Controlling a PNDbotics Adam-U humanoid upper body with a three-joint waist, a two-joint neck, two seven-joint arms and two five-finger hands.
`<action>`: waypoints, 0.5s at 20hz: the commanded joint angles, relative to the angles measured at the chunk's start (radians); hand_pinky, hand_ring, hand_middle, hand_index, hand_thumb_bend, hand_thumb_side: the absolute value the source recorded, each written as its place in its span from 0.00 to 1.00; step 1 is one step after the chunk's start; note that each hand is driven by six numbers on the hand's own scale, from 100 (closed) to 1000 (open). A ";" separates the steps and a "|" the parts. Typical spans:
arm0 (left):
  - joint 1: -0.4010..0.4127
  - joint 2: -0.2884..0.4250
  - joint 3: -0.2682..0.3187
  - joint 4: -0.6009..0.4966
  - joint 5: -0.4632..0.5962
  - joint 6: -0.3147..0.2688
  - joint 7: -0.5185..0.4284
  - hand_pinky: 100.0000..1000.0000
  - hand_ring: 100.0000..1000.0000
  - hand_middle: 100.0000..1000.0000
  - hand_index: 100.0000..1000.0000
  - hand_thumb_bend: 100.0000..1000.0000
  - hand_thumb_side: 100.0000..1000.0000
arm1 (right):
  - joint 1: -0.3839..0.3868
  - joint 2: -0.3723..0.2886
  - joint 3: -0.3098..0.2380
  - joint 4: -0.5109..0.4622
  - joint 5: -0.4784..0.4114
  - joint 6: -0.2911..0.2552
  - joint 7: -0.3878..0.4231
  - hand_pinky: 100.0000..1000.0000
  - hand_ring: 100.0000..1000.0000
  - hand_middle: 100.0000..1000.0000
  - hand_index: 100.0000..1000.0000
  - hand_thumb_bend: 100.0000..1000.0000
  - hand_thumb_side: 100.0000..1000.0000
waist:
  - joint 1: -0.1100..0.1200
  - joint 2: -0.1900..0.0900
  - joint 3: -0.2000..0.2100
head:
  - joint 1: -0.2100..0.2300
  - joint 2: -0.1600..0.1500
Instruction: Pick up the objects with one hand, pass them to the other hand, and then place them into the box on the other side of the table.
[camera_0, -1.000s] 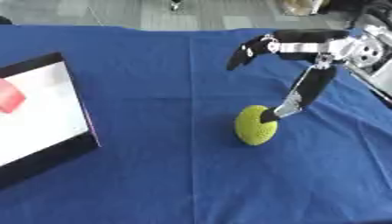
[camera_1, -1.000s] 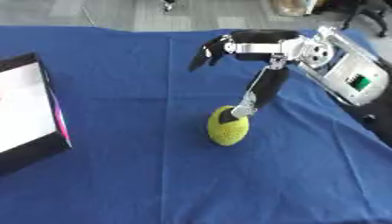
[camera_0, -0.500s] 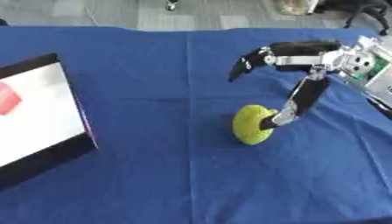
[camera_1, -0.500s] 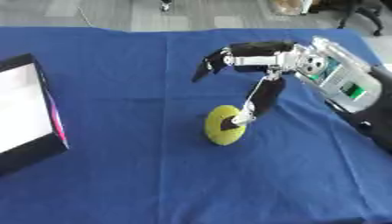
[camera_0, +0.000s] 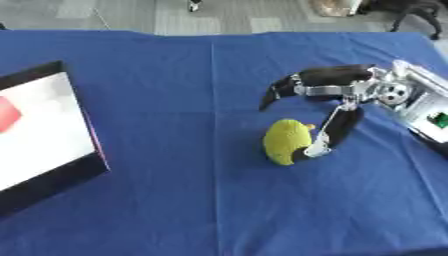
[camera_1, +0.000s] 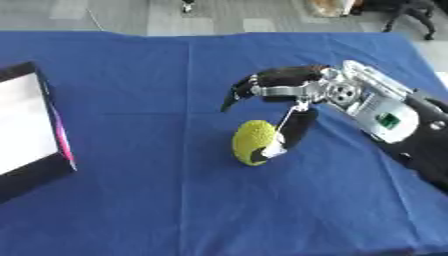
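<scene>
A yellow-green rounded object (camera_0: 282, 141) lies on the blue tablecloth right of centre. My right hand (camera_0: 348, 84) reaches in from the right edge and is open. Its thumb (camera_0: 336, 131) points down and touches the object's right side. Its fingers (camera_0: 297, 83) stretch out to the left, above and behind the object, apart from it. The box (camera_0: 48, 189) stands at the left edge, with black walls and a white inside. A red thing (camera_0: 5, 114) lies in it. My left hand shows in neither view.
The blue cloth (camera_0: 201, 210) covers the whole table. The table's far edge (camera_0: 219, 32) runs along the top, with grey floor beyond it. My right forearm (camera_1: 389, 117), silver and black, crosses the table's right side.
My right hand's fingers have come down and nearer to the yellow-green object. The thumb stays against its right side. The object has barely moved.
</scene>
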 joint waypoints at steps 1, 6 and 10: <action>-0.023 0.020 0.006 -0.021 0.002 -0.003 0.005 0.97 0.87 0.56 0.68 0.00 0.72 | 0.004 -0.018 -0.013 -0.015 0.046 0.011 -0.004 0.85 0.87 0.81 0.85 0.48 0.26 | -0.004 0.004 0.003 | -0.007 -0.001; -0.019 0.021 0.008 -0.021 0.001 -0.002 0.008 0.97 0.87 0.56 0.68 0.00 0.72 | 0.019 -0.021 -0.021 -0.015 0.109 0.033 -0.011 0.85 0.87 0.82 0.86 0.48 0.28 | -0.003 0.011 0.003 | -0.011 -0.001; -0.016 0.021 0.008 -0.019 -0.001 -0.001 0.009 0.97 0.87 0.56 0.67 0.00 0.72 | 0.026 -0.026 -0.027 -0.015 0.140 0.043 -0.018 0.86 0.86 0.82 0.86 0.48 0.29 | -0.002 0.015 0.003 | -0.015 -0.001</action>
